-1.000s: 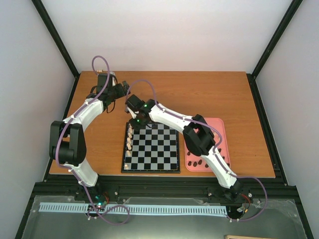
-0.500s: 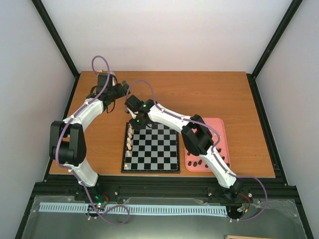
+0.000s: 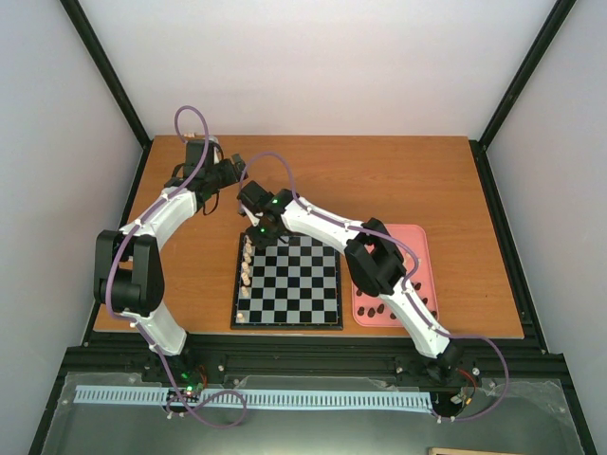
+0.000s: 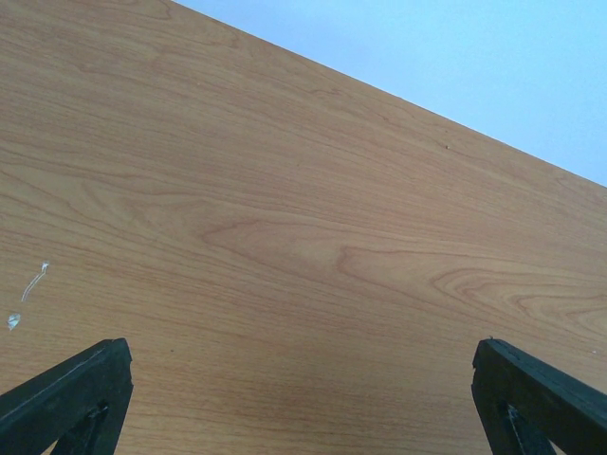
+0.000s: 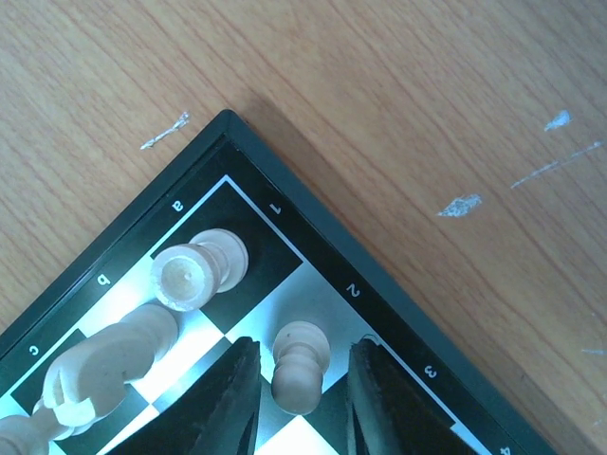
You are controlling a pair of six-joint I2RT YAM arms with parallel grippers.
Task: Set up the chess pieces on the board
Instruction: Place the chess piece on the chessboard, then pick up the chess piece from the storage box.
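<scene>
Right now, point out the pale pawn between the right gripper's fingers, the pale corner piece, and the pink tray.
pale pawn (image 5: 299, 370), right wrist view, on its body.
pale corner piece (image 5: 185, 275), right wrist view, on its top.
pink tray (image 3: 424, 245), top external view, bare far-right part.

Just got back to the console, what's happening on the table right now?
The right end effector is at the far-left corner of the board with a cream pawn standing between its fingers, the jaws slightly clear of it on both sides. Other cream pieces line the board's left edge. The dark pieces lie in the pink tray to the right, none visible on the board. The left end effector hovers wide open over bare table, holding nothing.
</scene>
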